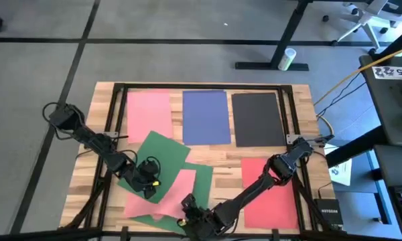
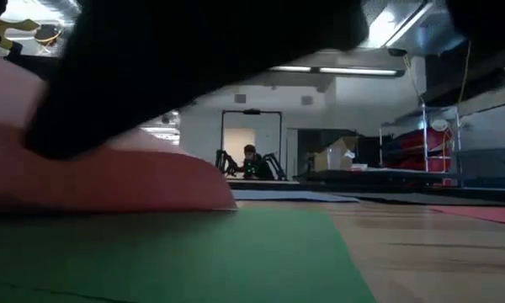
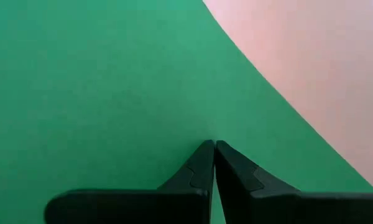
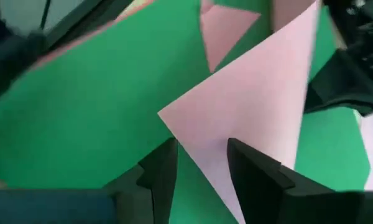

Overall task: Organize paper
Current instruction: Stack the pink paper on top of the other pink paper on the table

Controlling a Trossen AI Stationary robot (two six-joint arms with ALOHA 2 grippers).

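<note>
A wooden table (image 1: 221,157) carries sheets of paper laid flat. Along the far side lie a pink sheet (image 1: 149,114), a blue sheet (image 1: 206,116) and a black sheet (image 1: 258,119) in a row, near each other but apart. A red sheet (image 1: 268,191) lies on the near right part, partly under the right arm.

On the near left part is an untidy heap: a tilted green sheet (image 1: 162,152) lies on top of a loose pink sheet (image 1: 166,195), and another green sheet shows beneath, at the heap's right edge.

The left claw (image 1: 149,179) rests on the tilted green sheet near its near edge. In the left wrist view its two fingers (image 3: 196,171) are pressed together, tips touching the green paper, with the pink paper just beyond; whether they pinch the sheet cannot be told.

The right claw (image 1: 189,213) is at the near edge of the table, at the loose pink sheet's near edge. In the right wrist view its fingers (image 4: 255,171) stand apart, and a corner of the pink sheet, lifted and curled, pokes into the gap between them, green paper behind it. The fingers are not clamped on it
</note>
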